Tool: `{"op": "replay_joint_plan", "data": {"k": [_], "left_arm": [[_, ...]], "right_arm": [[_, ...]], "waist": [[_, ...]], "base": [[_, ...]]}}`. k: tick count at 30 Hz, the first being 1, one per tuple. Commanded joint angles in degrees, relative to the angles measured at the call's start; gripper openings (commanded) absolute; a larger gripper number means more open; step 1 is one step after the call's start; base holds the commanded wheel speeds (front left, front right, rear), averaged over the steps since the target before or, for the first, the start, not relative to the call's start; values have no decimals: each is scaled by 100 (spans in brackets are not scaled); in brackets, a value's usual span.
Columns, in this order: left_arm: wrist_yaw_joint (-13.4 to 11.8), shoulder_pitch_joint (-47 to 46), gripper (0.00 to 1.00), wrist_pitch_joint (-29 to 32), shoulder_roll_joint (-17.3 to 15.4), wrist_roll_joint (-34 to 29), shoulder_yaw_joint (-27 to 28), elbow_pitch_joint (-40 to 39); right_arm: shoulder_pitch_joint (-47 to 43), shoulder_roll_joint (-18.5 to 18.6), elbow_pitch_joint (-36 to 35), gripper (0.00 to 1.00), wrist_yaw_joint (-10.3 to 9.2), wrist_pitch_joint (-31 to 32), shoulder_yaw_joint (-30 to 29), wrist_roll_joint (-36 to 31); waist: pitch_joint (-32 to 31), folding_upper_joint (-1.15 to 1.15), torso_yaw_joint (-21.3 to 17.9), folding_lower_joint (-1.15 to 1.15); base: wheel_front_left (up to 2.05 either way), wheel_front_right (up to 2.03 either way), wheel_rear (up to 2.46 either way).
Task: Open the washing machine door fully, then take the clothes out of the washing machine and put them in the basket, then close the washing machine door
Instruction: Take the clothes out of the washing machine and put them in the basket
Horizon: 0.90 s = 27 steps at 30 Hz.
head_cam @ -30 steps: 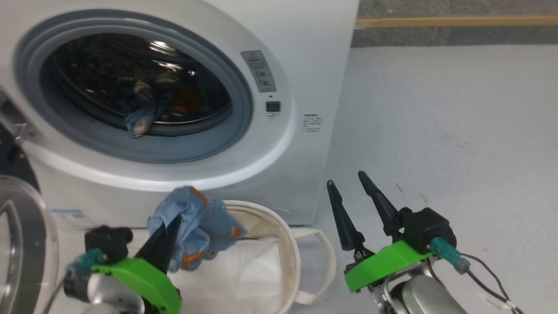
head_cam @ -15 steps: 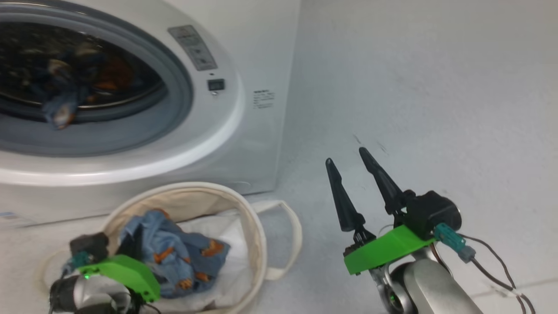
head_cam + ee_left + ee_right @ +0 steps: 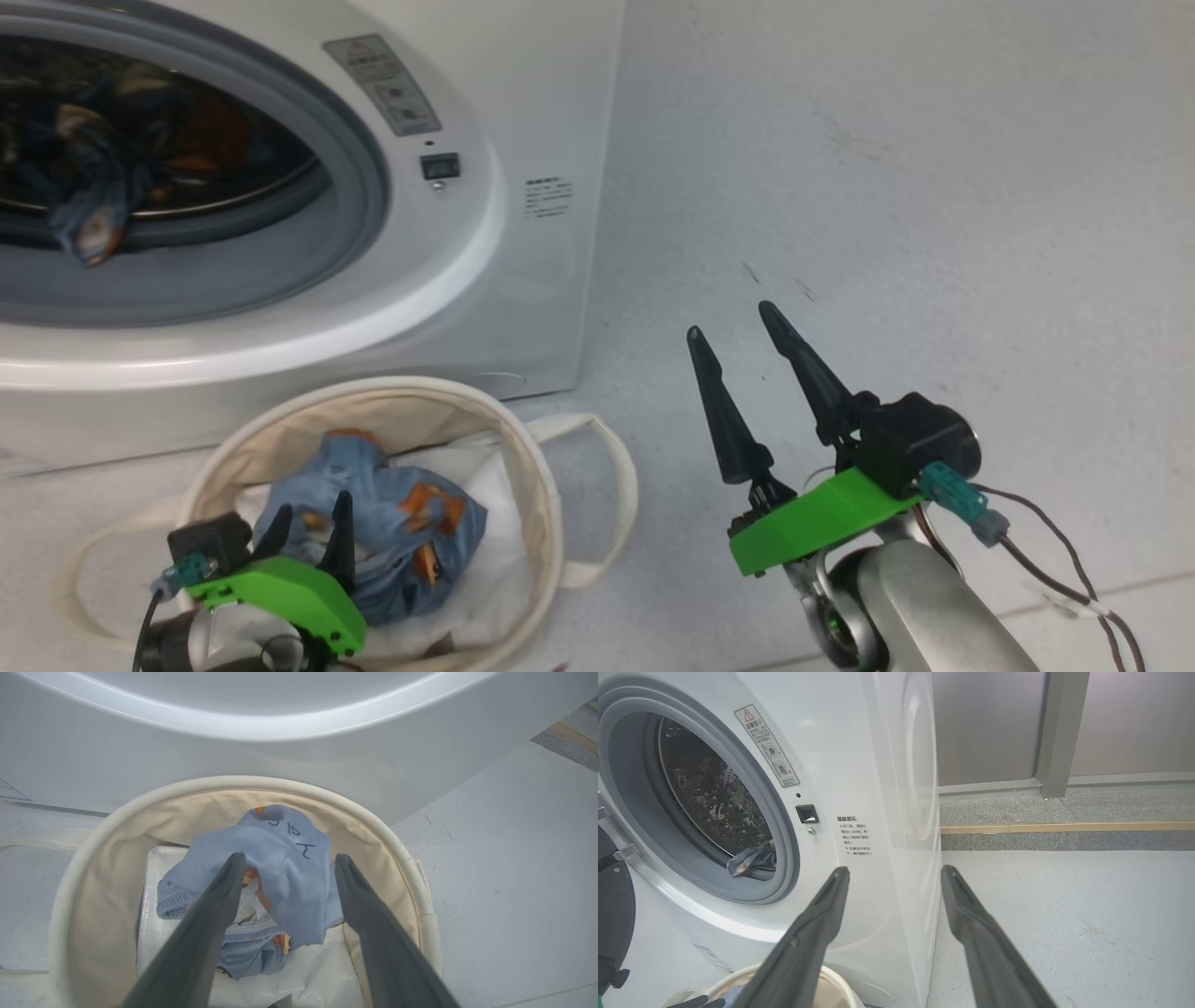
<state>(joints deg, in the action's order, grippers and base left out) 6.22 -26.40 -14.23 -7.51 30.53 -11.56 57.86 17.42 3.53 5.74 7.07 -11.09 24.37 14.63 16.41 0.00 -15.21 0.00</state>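
The clothes (image 3: 275,877) lie in the basket (image 3: 112,868) between the wide-spread jaws of the left gripper (image 3: 289,858); the right gripper (image 3: 729,319) gapes empty.

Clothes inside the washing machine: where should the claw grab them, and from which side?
Take the loose blue fold drooping over the drum's front lip onto the grey gasket. It sticks out toward the opening, so probably come straight in from the front, one finger either side.
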Motion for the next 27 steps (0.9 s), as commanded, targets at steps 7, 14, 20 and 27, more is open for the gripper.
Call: {"op": "replay_joint_plan", "data": {"k": [7,14,20,27], "left_arm": [[111,223,100,-76,-192,-548,409,-990],[124,619,100,-76,-293,-783,175,-2129],[68,961,100,-76,-726,-1075,-170,-3204],[-240,1420,100,24,-934,-962,109,-4095]], "right_arm": [[41,-65,-52,100,42,-20,85,70],[-89,-59,130,100,42,-17,142,200],[-209,-60,198,100,42,-76,203,249],[-340,-61,322,100,42,-83,262,287]], "waist": [[-402,0,421,0],[-681,0,767,0],[-953,0,1049,0],[-1055,0,1136,0]], "base": [[0,0,0],[0,0,0],[0,0,0],[0,0,0]]}}
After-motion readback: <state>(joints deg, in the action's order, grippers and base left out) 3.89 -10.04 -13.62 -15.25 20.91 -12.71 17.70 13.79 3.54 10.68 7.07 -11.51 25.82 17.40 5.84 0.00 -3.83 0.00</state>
